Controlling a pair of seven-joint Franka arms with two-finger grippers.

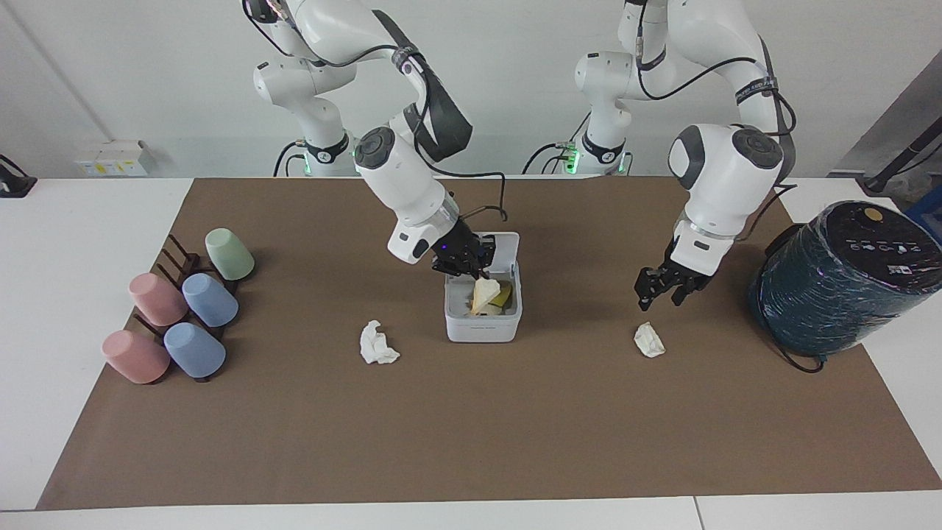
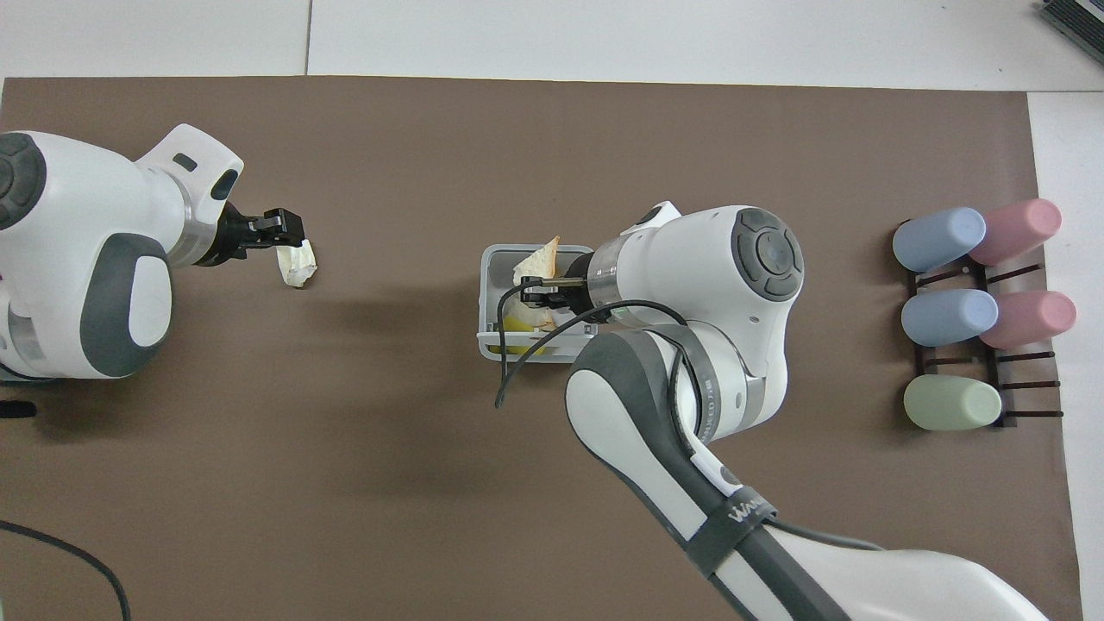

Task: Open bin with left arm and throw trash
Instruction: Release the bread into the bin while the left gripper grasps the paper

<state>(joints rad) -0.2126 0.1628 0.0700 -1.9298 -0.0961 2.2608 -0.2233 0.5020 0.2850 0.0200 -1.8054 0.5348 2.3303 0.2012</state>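
Right gripper [image 1: 476, 273] is hanging over the open bin [image 1: 483, 324], pinching the top of a tan bread slice [image 1: 483, 294] that is dangling below it into the box. Under the slice, a yellow scrap [image 1: 503, 294] is lying inside the bin, and the raised lid [image 1: 505, 250] is standing just beside the gripper, on the robots' side of the box. Toward the right arm's end of the table from this gripper, a paper wad [image 1: 378, 344] is lying on the brown mat [image 1: 471, 442], with pastel cups [image 1: 176, 313] on a rack further along. Left gripper [image 1: 660, 291], fingers parted, is hovering just over the other paper wad [image 1: 649, 341], near the dark wrapped cylinder [image 1: 839, 276].
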